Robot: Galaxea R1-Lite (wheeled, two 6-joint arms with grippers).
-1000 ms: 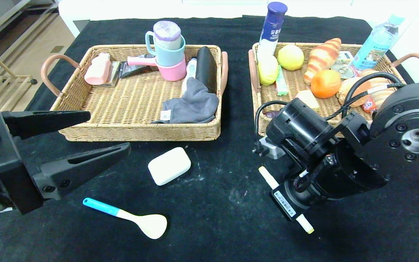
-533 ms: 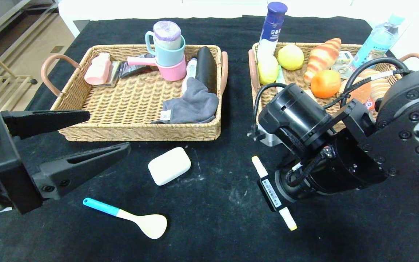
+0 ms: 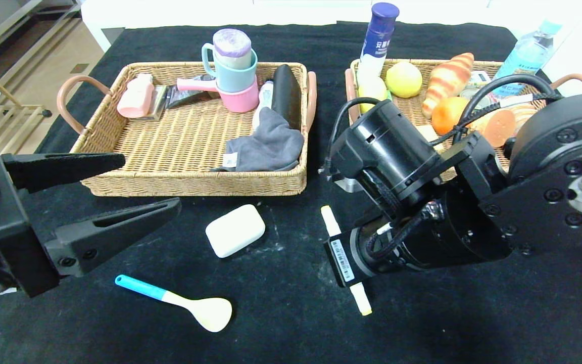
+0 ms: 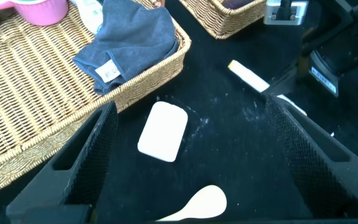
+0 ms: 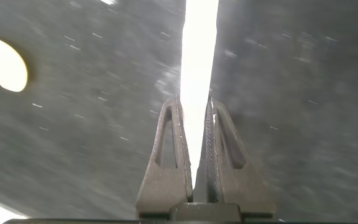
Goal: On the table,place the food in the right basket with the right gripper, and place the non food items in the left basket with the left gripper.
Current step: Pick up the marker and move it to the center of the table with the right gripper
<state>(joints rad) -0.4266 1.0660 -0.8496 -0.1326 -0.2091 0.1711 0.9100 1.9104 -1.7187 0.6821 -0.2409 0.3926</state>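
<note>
My right gripper (image 5: 194, 102) is shut on a white stick with a yellow tip (image 3: 360, 299), held just above the black table in front of the right basket (image 3: 473, 63). In the head view the right arm (image 3: 422, 202) hides the jaws, and the stick pokes out on both sides. My left gripper (image 3: 152, 183) hangs open at the near left, in front of the left basket (image 3: 195, 184). A white rounded block (image 4: 163, 131) and a cream spoon (image 4: 197, 205) lie on the table below and between its fingers (image 4: 92, 155).
The spoon (image 3: 180, 302) has a blue handle. The left basket holds stacked cups (image 3: 233, 76), a grey cloth (image 3: 268, 144) and a black case. Fruit (image 3: 404, 78) and bread (image 3: 447, 76) fill the right basket. A purple-capped drink bottle (image 3: 378, 38) and a water bottle (image 3: 523, 55) stand at the back inside it.
The right arm has swung left across the table with the white stick in its jaws. The left gripper, the block and the spoon have not moved.
</note>
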